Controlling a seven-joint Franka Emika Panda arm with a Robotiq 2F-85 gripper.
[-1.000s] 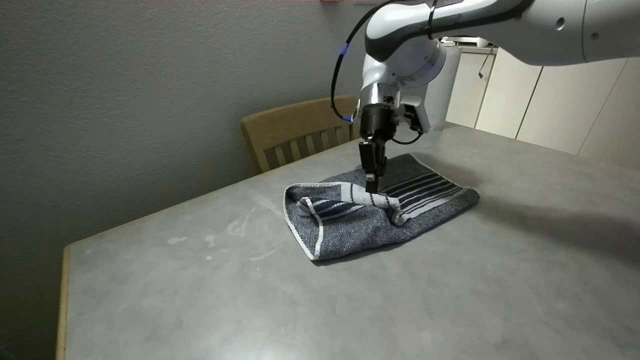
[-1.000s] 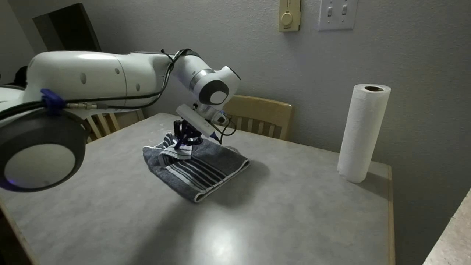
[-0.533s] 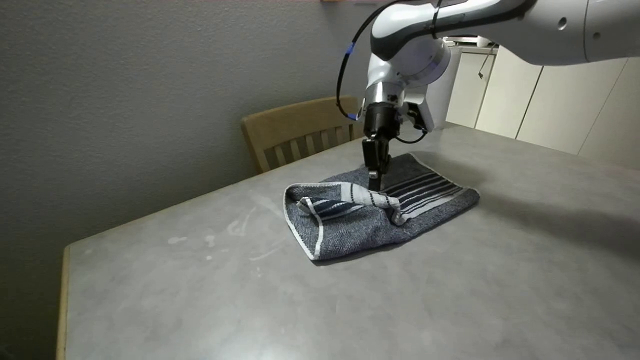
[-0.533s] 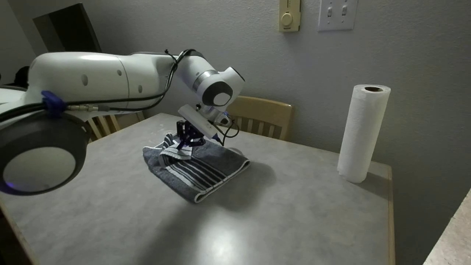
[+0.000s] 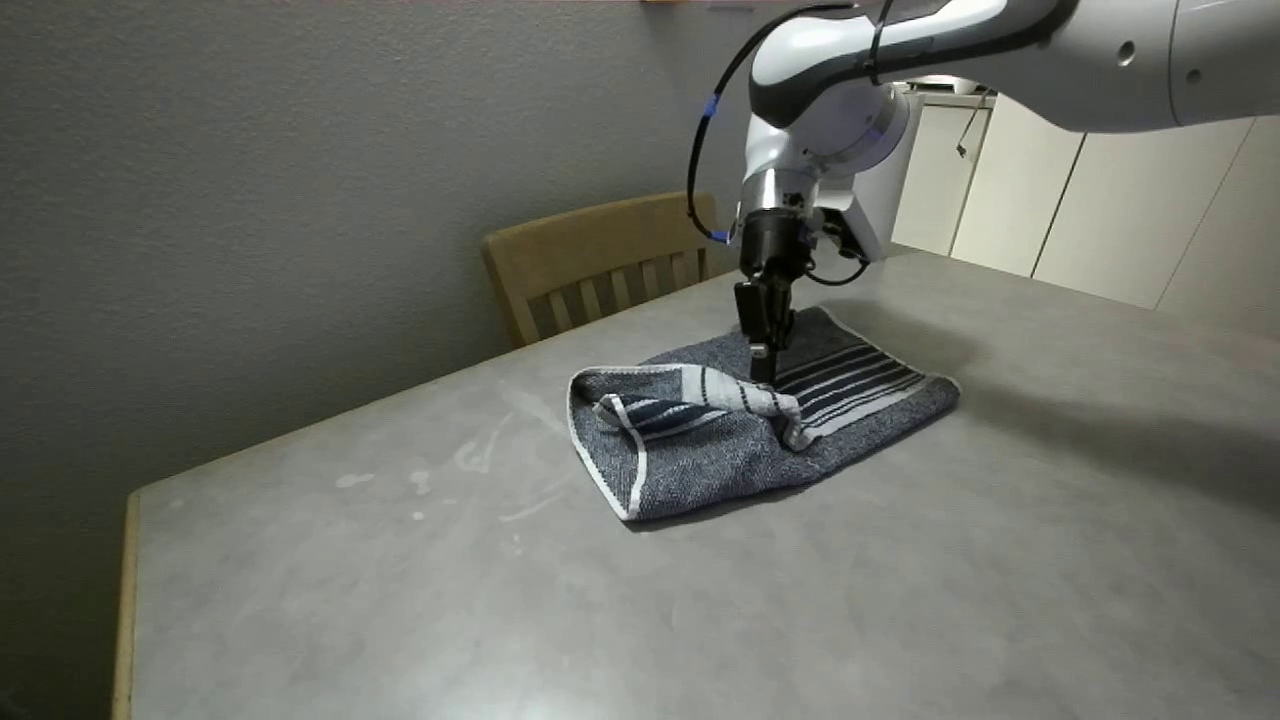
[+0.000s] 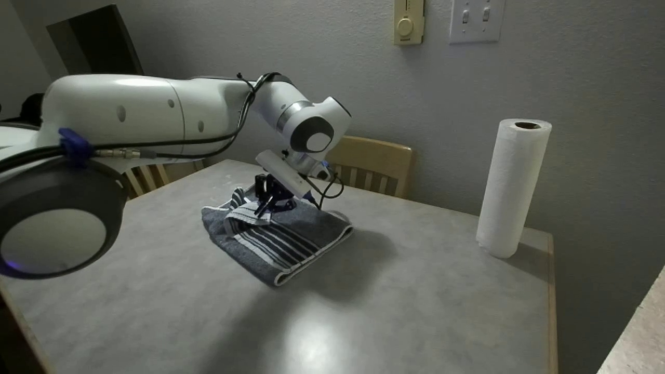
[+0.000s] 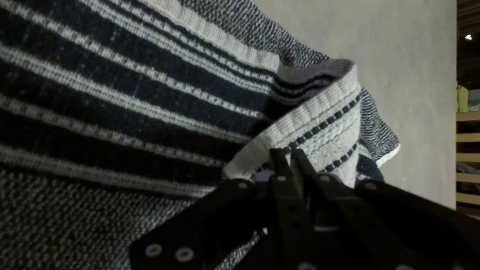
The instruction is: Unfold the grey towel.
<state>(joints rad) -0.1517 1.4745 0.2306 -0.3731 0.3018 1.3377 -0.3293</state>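
"Black, two-fingered gripper (image 7: 288, 157), nearest in our wrist view: what state?"

"Clenched, we judge, jaws together at the pale fold (image 7: 328, 140); we cannot tell whether they touch it."

"And our dark blue-grey, striped cloth towel (image 6: 280, 236)?"

"Beneath, partly folded on the mottled grey table (image 6: 426, 291)."

"Farther off?"

"We see a slatted tan wooden chair (image 6: 376, 154), then the grey textured wall (image 6: 332, 52)."

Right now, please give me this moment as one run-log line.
grey towel: partly folded on table | hand: at striped flap, grip unclear | unfolding: unfinished
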